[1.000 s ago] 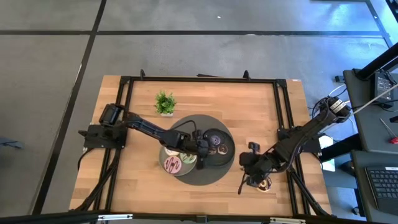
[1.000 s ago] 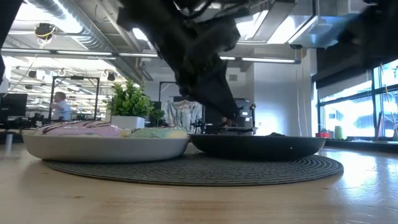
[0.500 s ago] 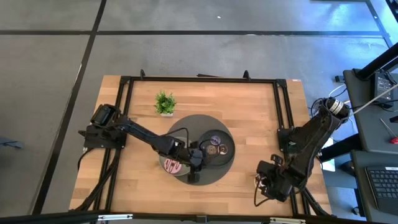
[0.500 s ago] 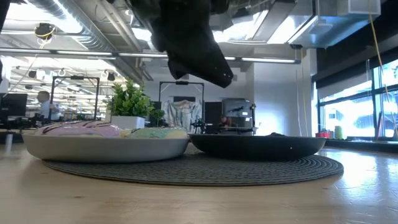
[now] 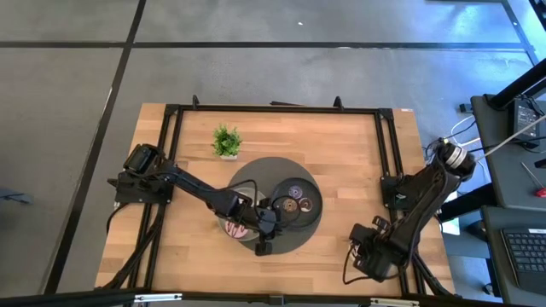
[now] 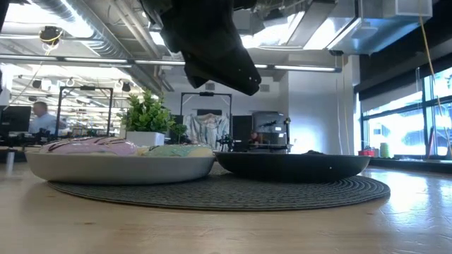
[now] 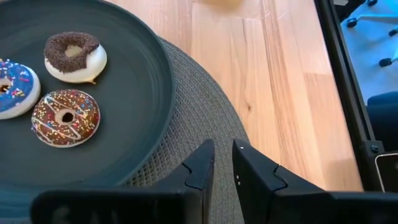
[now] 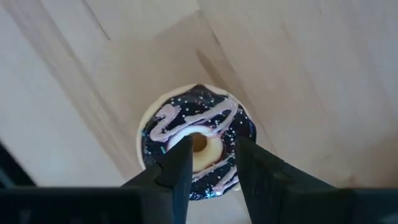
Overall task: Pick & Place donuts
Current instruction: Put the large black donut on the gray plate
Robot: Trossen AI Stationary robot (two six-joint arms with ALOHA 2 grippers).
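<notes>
A donut (image 8: 196,146) with dark icing and pale drizzle lies flat on the bare wood near the table's right near corner. My right gripper (image 8: 210,163) points down over it, open less than the donut's width. In the high view my right gripper (image 5: 367,260) hides this donut. Three donuts, chocolate on white (image 7: 74,55), blue (image 7: 12,87) and sprinkled chocolate (image 7: 65,117), lie on the dark plate (image 7: 134,81). Pink (image 6: 88,146) and green (image 6: 173,149) donuts lie on the grey plate (image 6: 120,168). My left gripper (image 7: 222,163) is slightly open and holds nothing, above the mat's near edge. My right gripper comes at the dark-iced donut from above, with one finger (image 8: 177,165) over each side of its hole. Whether the fingers touch the icing (image 8: 186,124) I cannot tell. The donut lies flat on the table.
A round woven mat (image 5: 256,175) carries both plates at the table's middle. A small potted plant (image 5: 226,141) stands toward the far left. Black frame rails (image 5: 388,153) run along the table's sides. Bare wood (image 5: 350,153) lies between the mat and the right rail.
My left gripper has drawn back from the dark plate toward the table's near edge and risen, ending above the mat's near rim. My right gripper has moved toward the right near corner and now covers the donut that showed beside it before.
</notes>
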